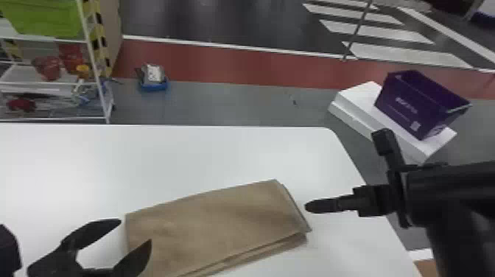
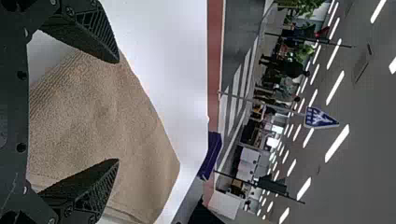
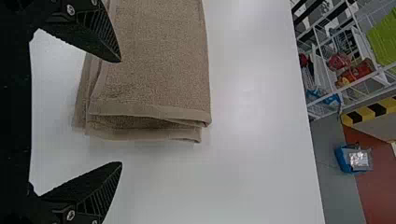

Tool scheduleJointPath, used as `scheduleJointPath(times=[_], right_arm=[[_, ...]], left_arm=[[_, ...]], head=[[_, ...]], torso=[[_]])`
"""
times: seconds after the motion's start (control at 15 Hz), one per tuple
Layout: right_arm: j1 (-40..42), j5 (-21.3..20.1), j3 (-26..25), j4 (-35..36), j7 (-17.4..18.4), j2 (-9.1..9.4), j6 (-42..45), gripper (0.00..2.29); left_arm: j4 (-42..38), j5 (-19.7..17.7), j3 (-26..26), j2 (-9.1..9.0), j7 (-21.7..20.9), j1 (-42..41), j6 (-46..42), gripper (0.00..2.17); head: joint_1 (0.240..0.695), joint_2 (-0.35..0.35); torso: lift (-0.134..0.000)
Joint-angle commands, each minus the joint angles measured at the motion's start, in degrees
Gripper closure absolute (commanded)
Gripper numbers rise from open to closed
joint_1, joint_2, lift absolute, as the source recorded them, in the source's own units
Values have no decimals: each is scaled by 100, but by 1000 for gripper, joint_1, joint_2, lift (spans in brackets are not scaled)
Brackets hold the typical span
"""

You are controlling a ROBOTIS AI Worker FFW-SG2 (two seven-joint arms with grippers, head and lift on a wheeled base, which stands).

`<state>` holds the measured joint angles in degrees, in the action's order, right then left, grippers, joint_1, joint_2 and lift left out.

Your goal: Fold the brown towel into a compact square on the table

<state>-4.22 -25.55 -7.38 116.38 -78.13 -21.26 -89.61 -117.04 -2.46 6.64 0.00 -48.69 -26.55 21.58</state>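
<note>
The brown towel lies on the white table as a folded, layered strip, slanting from the near left up toward the right. My left gripper stands open at its left end, fingers spread. In the left wrist view that gripper has the towel beyond and between its fingers, not gripped. Just off the towel's right end is my right gripper. The right wrist view has this gripper open, with the towel's layered end edge beyond the gap and nothing held.
The white table ends in a rounded far right corner. Past it on the floor, a purple bin stands on a white block. A wire shelf with red items stands beyond the table at the far left.
</note>
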Motion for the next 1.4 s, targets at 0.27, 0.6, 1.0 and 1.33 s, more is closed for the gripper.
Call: scheduleJointPath(times=[0.27,0.6,1.0,1.33], right_arm=[[-17,-73,79,-397,-19,-10,-47,124],[-131,-91,439,-828,0,34,-47,144],[-325,-258,896,-995,-9,96,-47,171],[-413,-372,1125,-1162,-19,96,-47,215]], left_arm=[[-38,0,-49,-15,-9,1,71,144],[-47,0,-40,-15,-18,1,71,144],[-100,0,13,-15,-35,-52,71,144],[-91,0,21,-15,-53,-52,88,144]], head=[[695,-254],[695,-259],[695,-217],[695,-204]], torso=[[-124],[-124],[-124],[-124]])
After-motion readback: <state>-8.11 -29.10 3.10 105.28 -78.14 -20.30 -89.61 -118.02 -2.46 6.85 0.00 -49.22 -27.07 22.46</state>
